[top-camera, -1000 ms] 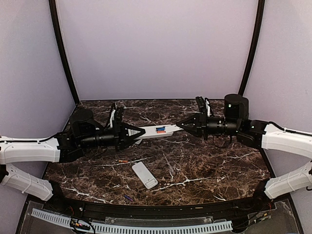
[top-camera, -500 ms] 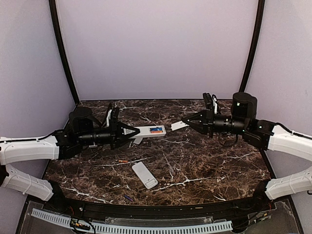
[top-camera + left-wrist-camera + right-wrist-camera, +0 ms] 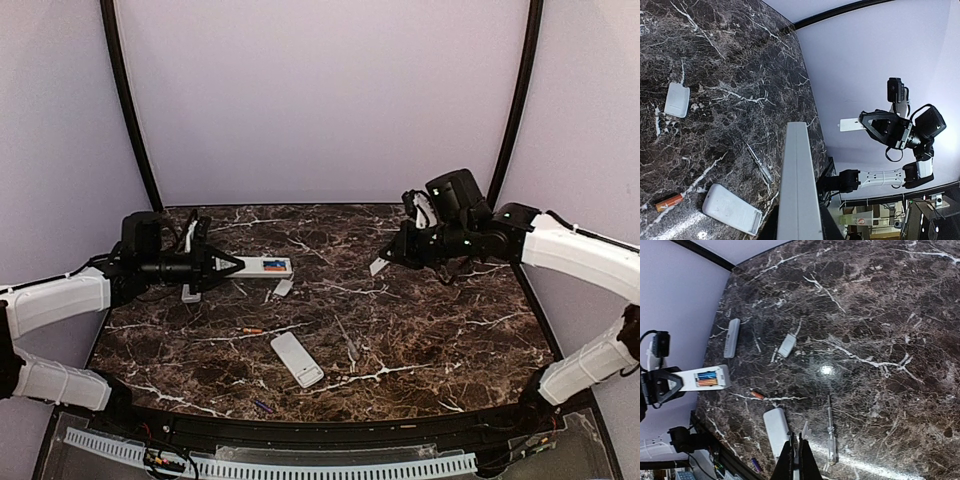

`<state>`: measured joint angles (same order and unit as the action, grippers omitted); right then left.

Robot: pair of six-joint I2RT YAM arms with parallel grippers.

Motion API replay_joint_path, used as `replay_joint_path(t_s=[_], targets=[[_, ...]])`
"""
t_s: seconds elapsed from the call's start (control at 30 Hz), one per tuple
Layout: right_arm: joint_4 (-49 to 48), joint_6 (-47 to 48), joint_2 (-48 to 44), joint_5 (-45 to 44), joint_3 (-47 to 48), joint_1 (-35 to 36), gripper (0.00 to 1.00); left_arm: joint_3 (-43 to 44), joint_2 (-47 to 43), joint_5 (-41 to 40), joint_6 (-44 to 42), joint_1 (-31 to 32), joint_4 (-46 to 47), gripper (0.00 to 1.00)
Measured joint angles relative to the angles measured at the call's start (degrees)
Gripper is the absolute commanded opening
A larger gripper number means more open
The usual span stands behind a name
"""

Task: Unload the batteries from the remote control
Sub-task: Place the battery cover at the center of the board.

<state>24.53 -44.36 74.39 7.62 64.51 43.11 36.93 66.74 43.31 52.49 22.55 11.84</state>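
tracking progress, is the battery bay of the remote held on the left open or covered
Open: blue and orange batteries lie exposed in the remote, and the right fingers hold a white cover away from it.

Counter (image 3: 420, 330) is dark brown marble with white veins. White remote (image 3: 262, 267) at centre left shows blue and orange batteries (image 3: 272, 265) inside; loose orange battery (image 3: 250, 330) below it, second remote (image 3: 297, 359) lower centre white too, small cover (image 3: 380, 266) right of centre also white.
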Motion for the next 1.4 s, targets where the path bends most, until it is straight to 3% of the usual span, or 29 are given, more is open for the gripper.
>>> replay_joint_path(t_s=[0.33, 0.6, 0.9, 1.17, 1.23, 1.4], targets=[[9.40, 5.49, 19.87, -10.71, 9.88, 1.75, 0.00, -2.49, -0.20, 8.63, -7.76, -13.11, -4.48, 0.00], [15.08, 6.19, 34.01, -19.12, 21.42, 3.06, 0.00, -2.10, -3.04, 9.49, -13.31, -14.58, -11.19, 0.00], [21.81, 6.16, 46.27, -28.13, 34.03, 4.94, 0.00, 4.13, -5.14, 7.56, -22.47, -14.69, -23.58, 0.00], [28.68, 6.12, 56.17, -34.91, 46.03, 7.54, 0.00, 4.15, -5.64, 6.84, -23.98, -14.73, -26.12, 0.00], [29.62, 6.14, 57.96, -35.87, 47.80, 7.87, 0.06, 4.15, -5.84, 6.82, -23.98, -14.73, -26.14, 0.00], [30.77, 6.40, 59.45, -35.58, 49.96, 8.09, 0.35, 3.89, -6.12, 6.82, -24.00, -14.80, -26.14, 0.00]])
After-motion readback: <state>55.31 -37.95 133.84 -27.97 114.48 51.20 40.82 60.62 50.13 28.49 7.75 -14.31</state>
